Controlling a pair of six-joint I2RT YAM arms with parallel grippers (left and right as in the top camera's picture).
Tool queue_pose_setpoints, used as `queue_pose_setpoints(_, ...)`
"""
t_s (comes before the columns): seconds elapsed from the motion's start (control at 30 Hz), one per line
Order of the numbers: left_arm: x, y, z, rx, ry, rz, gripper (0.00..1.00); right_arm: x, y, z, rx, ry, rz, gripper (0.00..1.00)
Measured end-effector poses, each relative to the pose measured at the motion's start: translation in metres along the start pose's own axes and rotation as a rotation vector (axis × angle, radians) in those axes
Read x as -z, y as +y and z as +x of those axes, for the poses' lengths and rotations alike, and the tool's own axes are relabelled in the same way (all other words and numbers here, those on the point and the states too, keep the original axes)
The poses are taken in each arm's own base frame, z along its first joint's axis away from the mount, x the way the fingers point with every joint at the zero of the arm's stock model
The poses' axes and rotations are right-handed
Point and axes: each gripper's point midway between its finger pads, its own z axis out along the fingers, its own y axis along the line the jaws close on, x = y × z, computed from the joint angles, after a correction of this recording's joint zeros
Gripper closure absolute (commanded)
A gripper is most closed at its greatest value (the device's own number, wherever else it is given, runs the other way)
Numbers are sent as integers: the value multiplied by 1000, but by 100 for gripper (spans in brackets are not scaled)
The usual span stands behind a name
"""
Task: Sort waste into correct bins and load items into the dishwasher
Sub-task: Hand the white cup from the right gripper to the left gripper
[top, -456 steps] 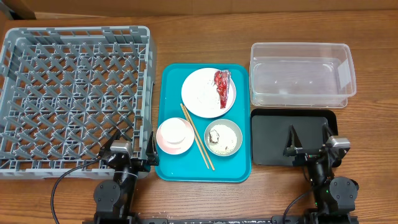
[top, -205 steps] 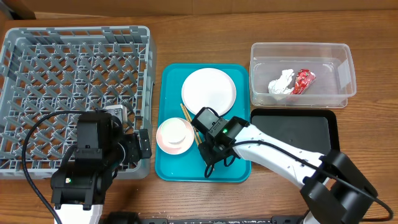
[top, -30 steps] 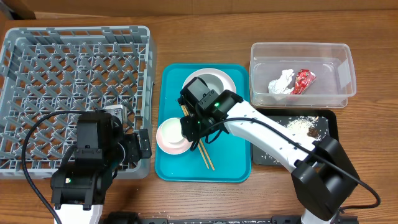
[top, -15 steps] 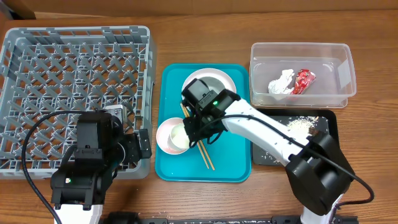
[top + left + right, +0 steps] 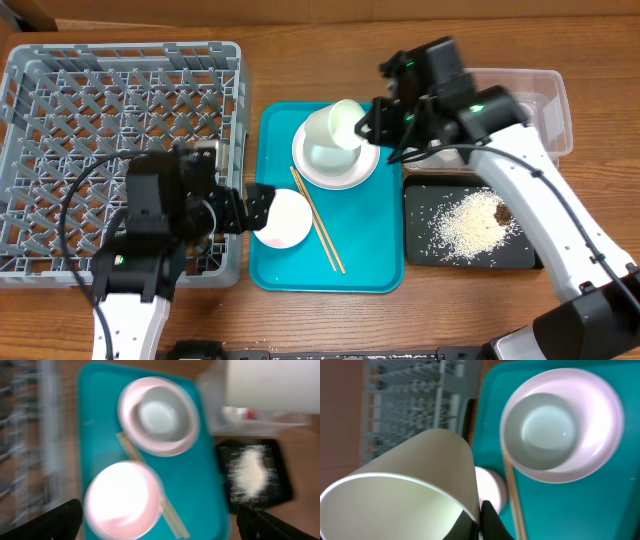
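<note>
My right gripper is clamped on the small white cup. It holds the cup tilted in the air over the far part of the teal tray, above the far edge of the white plate. On the right wrist camera the cup fills the near left of the picture, with one finger against its wall. The grey bowl sits inside the plate, and from that wrist I can see that the bowl holds nothing. My left gripper is in the air over the left edge of the teal tray, above the left rim of the pink bowl. On the left wrist camera its fingers stand wide apart with the bowl between them, but they are too high to touch it. The chopsticks lie diagonally on the tray, just right of the pink bowl and near the plate. To the right, the black tray carries a heap of rice with a brown scrap at its right side. Beyond it, the clear tub is mostly hidden by my right arm, so I cannot make out its contents from above. The dish rack stands at far left with no dishes in it.
</note>
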Motion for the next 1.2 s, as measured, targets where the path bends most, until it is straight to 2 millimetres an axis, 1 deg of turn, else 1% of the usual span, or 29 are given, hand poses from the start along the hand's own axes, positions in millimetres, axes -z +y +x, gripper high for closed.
queue_pose_setpoints(0.07,-11,-17,-10,-18,-5,124,0,6,4,0,-27,32,-90,96)
queue_pose_setpoints(0.17,-22,-39,-23,-45,-8,287,0,14,23,7,-25,99,-248,96)
queue_pose_setpoints(0.27,-29,-60,-35,-89,-19,452,1,21,42,16,-12,152,-366,96)
queue_pose_setpoints(0.3,-30,-68,-38,-111,-24,520,0,24,49,19,-8,173,-411,96)
queue_pose_setpoints(0.4,-27,-81,-42,-148,-29,627,1,31,61,25,-4,209,-490,96)
queue_pose_setpoints(0.53,-16,-97,-47,-215,-54,744,0,35,72,33,-1,248,-546,96)
queue_pose_setpoints(0.67,-4,-110,-53,-281,-90,824,3,35,79,40,5,274,-569,96)
queue_pose_setpoints(0.8,7,-119,-58,-310,-106,884,10,35,82,44,3,292,-584,96)
queue_pose_setpoints(0.87,9,-121,-58,-305,-100,900,11,35,83,44,3,293,-586,96)
queue_pose_setpoints(0.93,10,-121,-57,-298,-93,906,14,35,83,44,4,294,-587,96)
queue_pose_setpoints(1.1,11,-124,-55,-285,-77,920,15,36,83,44,3,294,-587,96)
queue_pose_setpoints(1.2,12,-127,-55,-298,-79,929,19,36,83,44,3,294,-587,96)
